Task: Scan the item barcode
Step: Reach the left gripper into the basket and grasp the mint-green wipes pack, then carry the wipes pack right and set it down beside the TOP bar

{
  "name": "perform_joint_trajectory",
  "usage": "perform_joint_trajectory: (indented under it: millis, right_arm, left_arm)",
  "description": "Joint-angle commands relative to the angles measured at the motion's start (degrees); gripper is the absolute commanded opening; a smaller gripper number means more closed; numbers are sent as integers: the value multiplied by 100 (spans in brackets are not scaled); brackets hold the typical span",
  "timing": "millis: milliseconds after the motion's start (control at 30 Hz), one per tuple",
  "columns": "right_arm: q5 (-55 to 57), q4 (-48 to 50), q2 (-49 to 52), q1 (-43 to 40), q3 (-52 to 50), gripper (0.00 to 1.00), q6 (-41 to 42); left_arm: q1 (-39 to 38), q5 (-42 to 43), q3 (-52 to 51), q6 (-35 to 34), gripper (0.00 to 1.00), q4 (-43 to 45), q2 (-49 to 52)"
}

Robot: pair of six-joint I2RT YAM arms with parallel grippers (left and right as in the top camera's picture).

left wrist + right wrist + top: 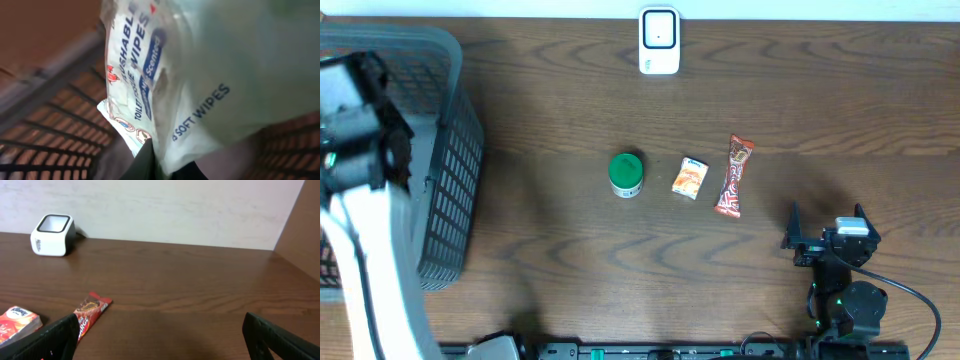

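My left claw (161,167) is clamped tight on the wipes pack (200,75), up above the basket (55,125). I judge this the pick-up step. Next I must carry it to the scanner (659,41), barcode facing it. My right claw (160,339) rests wide open, empty.
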Motion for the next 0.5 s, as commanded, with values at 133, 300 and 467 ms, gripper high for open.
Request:
perform_joint_trajectory:
  millis: [133,300,467]
  right_arm:
    - [-7,-22,-9,48,-7,99,-70]
    - [-7,-22,-9,48,-7,99,-72]
    - [-7,-22,-9,48,-7,99,-72]
  left_arm:
    - [-249,2153,85,-173,7,46,-1207]
    - [-1663,4675,83,63,7,229,-1045]
    - [-3178,4839,83,181,8,321,-332]
